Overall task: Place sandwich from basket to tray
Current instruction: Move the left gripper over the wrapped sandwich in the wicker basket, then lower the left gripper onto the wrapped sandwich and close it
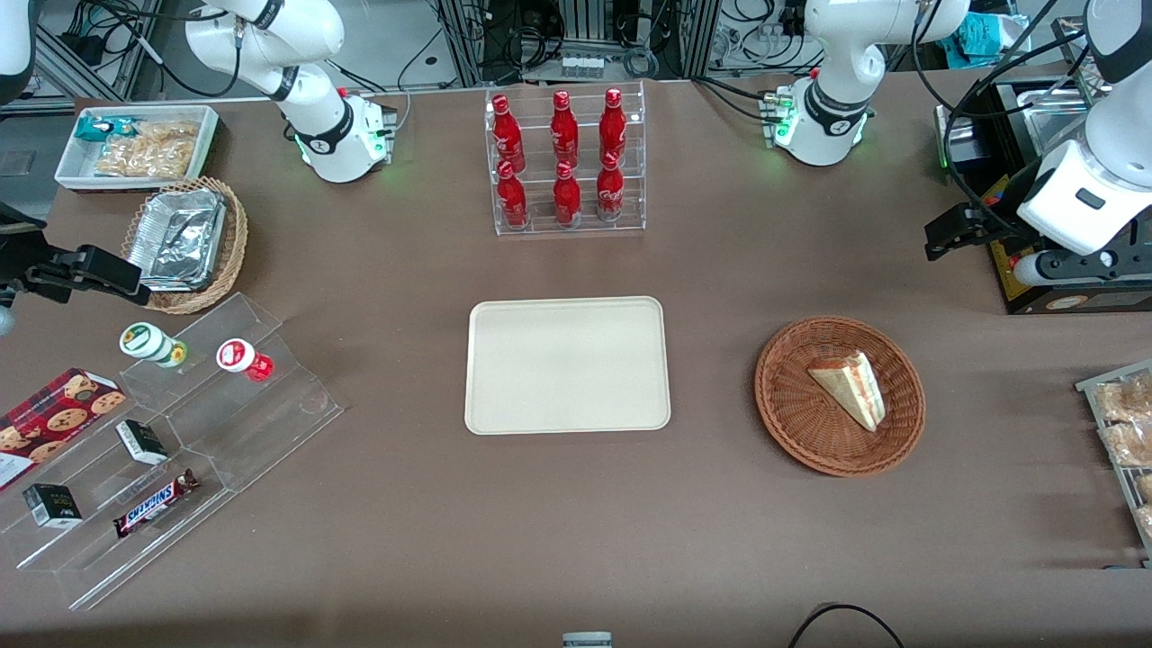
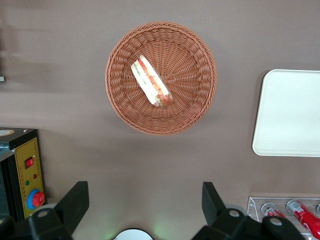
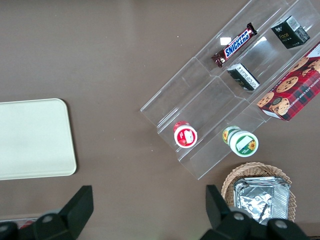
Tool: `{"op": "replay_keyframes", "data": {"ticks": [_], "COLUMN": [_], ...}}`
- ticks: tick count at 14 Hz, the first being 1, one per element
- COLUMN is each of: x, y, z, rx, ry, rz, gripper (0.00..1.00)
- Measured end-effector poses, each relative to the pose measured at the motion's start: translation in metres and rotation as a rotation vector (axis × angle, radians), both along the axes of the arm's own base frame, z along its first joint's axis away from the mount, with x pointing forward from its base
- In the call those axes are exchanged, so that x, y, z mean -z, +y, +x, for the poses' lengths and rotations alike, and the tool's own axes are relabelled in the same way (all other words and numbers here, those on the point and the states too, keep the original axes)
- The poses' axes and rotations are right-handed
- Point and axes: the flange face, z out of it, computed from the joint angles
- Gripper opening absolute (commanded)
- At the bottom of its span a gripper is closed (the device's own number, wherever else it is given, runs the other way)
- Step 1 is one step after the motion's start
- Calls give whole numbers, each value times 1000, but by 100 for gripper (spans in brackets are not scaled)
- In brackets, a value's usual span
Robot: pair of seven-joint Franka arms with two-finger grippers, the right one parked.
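The sandwich (image 1: 850,387) lies in the reddish-brown wicker basket (image 1: 783,423), its filling edge showing in the left wrist view (image 2: 151,81). The basket (image 2: 200,100) stands beside the cream tray (image 1: 567,364), which is bare and also shows in the left wrist view (image 2: 290,112). My left gripper (image 1: 945,236) hangs high above the table, farther from the front camera than the basket and toward the working arm's end. In the wrist view the gripper (image 2: 144,202) is open wide and empty, apart from the basket.
A clear rack of red bottles (image 1: 565,162) stands farther back than the tray. A black box with a red button (image 2: 25,175) sits near the gripper. A rack of pastries (image 1: 1125,432) is at the working arm's end. A tan basket with foil containers (image 1: 184,243) and an acrylic snack stand (image 1: 171,432) are at the parked arm's end.
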Motion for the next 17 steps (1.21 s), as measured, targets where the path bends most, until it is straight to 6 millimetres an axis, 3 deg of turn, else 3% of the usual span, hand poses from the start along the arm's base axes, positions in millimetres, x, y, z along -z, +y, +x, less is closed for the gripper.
{"op": "replay_keyframes", "data": {"ticks": [4,6,8,11,14,17], "x": [4,20,51,113,172,216], "y": [-1,-1,-1,0,0,5], "z": [0,3,7,16,27,30], "rx": [1,1,-1,-3,-9,-44], "ry": [16,55,118,201,174,108], "rz": [2,5,10,16,13,11], "gripper": [100,100,100,100,100,100]}}
